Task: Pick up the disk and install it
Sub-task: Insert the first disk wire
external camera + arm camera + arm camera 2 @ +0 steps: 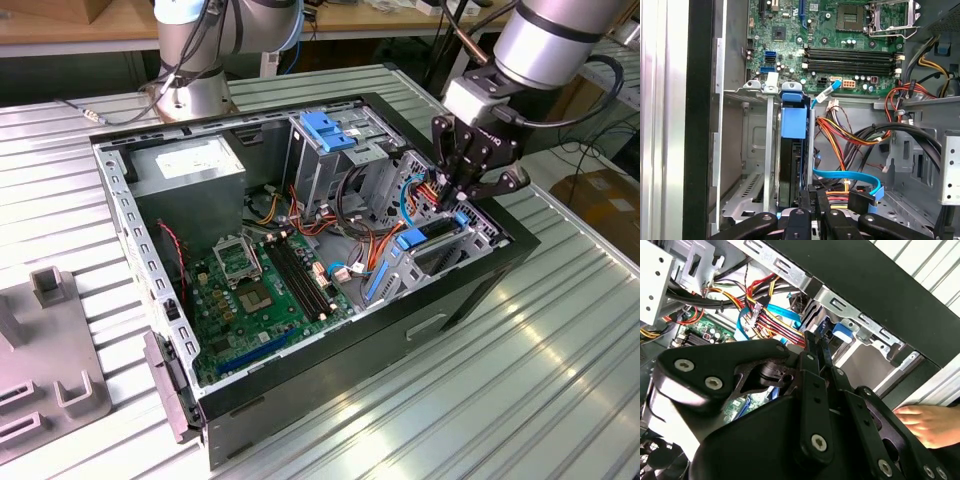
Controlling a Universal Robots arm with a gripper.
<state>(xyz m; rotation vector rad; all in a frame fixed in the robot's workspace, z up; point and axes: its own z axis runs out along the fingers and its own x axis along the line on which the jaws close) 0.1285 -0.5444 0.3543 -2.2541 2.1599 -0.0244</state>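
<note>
Standing edge-up in drive bay (747,150), disk (792,150); gripper (812,200) fingers narrow, at its end.

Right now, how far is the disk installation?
Mostly done, it seems: the disk stands on edge inside the bay of the case, no longer outside it. In hand: the gripper is at the disk's near end, fingers close together. Left: whether it is fully seated cannot be told.
</note>
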